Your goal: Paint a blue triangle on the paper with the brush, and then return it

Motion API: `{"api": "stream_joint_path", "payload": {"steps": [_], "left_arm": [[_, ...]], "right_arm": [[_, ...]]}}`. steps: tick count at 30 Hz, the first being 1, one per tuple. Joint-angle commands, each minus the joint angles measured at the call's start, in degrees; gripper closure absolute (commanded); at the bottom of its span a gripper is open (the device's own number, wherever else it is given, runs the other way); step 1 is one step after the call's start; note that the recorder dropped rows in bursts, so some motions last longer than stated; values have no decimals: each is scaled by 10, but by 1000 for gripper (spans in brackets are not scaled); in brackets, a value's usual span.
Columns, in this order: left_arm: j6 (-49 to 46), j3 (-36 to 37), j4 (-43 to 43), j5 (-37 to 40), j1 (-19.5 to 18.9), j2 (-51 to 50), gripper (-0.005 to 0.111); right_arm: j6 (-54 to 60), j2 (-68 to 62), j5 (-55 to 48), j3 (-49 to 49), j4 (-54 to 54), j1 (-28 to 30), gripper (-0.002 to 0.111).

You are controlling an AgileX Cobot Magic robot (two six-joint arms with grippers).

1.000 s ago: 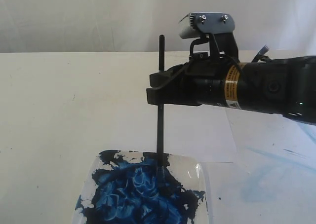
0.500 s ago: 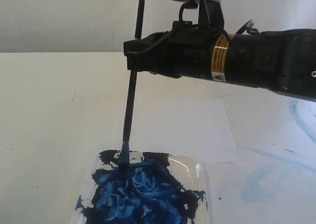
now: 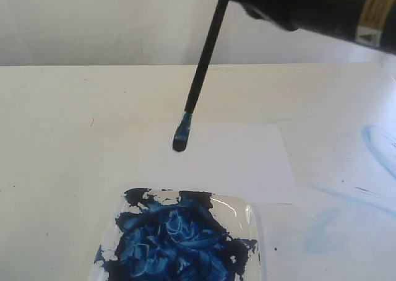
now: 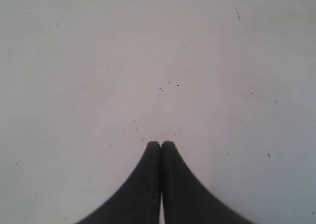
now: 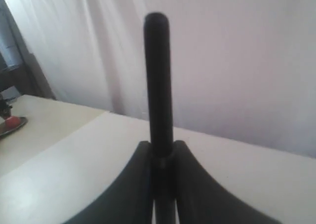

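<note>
The brush [image 3: 201, 73] hangs tilted in the air, its blue-loaded bristles [image 3: 180, 136] just above the near left part of the white paper [image 3: 235, 163]. My right gripper [image 5: 162, 150] is shut on the brush handle [image 5: 158, 81]; in the exterior view only the black arm [image 3: 315, 8] shows at the top edge, its fingers cut off. No blue triangle shows on the paper. My left gripper [image 4: 161, 145] is shut with nothing in it, over bare tabletop; it does not show in the exterior view.
A clear paint tray [image 3: 250, 216] full of dark blue paint [image 3: 176, 241] sits at the front, just before the paper. Pale blue smears [image 3: 371, 145] mark the table on the right. A white curtain [image 3: 93, 21] closes the back.
The right arm rose and drew the brush out of the paint tray. The bristles now hang over the paper's near left part instead of in the paint.
</note>
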State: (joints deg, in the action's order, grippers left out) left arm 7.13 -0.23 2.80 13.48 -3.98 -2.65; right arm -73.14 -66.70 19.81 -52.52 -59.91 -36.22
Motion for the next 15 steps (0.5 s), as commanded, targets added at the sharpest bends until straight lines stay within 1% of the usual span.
{"api": "stream_joint_path", "payload": {"steps": [1,4,7,10,12,15], "left_arm": [[4,2,0,0,1,-2,107],[4,2,0,0,1,-2,107],[4,2,0,0,1,-2,107],[4,2,0,0,1,-2,107],[4,2,6,0,1,-1,107],[4,2,8,-6,1,-1,107]], "right_arm": [[25,36,-5,-2,-35,47,108],[25,32,-1,-2,-54,84,108],[25,10,46,-2,-51,125,108],[3,-59,154,-5,-45,199,108],[-6,-107,246,-7,-37,234,108],[3,-151,346,-7,-36,257,108]]}}
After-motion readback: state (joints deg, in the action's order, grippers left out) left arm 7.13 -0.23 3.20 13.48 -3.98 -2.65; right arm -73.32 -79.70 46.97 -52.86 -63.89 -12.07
